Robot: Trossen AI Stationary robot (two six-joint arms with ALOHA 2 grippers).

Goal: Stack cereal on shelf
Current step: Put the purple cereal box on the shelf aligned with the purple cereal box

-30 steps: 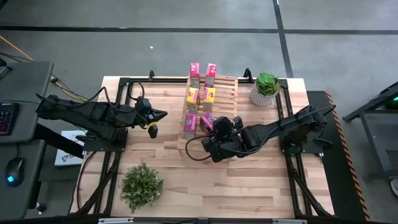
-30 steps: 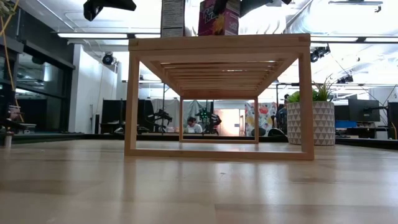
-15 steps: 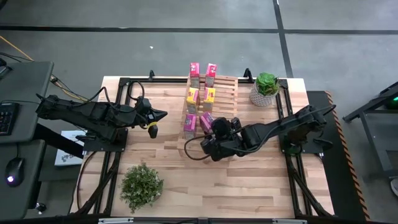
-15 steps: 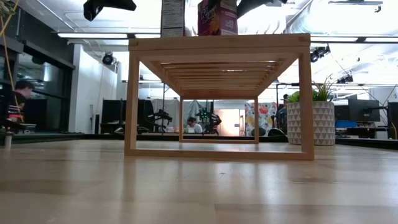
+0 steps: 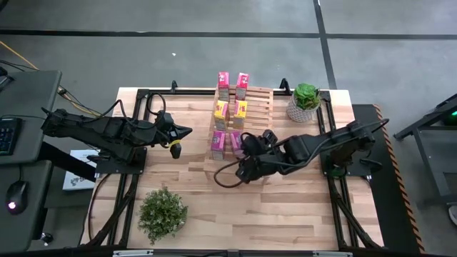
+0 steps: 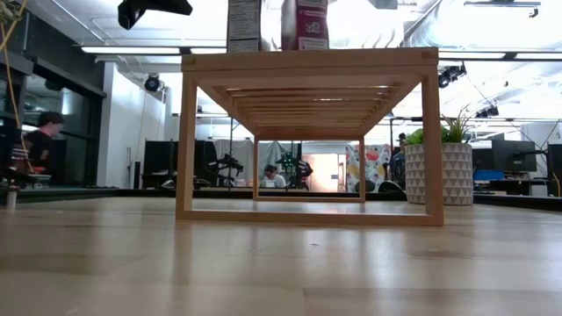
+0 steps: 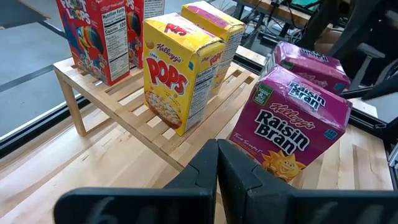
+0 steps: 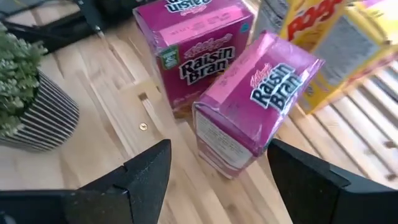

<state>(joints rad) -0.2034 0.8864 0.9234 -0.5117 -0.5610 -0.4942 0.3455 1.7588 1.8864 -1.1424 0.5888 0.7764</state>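
Change: the right gripper, clamped on a magenta Raisin Bran cereal box a second ago, is now spread wide and drawn back a little from it; in the right wrist view the two dark fingers stand well apart with nothing between them.
Released box: the second magenta Raisin Bran cardboard box is seen standing on the near edge of the light-wood slatted shelf, just beside its twin; in the low view its bottom sits flat on the top slat, where half a second ago it was tilted.
Other cereal: two yellow Corn Pops boxes are placed in the middle row of the shelf and two red Froot Loops boxes along its far edge.
Count: six boxes are counted on the shelf in three pairs.
Left gripper: the left gripper is held fully closed and empty over the left part of the plank tabletop, well apart from the shelf.
Bystanders: a leafy potted plant near the table's front left corner and a second potted plant at its far right are left untouched.
Meaning: the last box appears to be set down, so the stacking is judged complete or nearly so; only a clean retreat without nudging the box seems to be needed.
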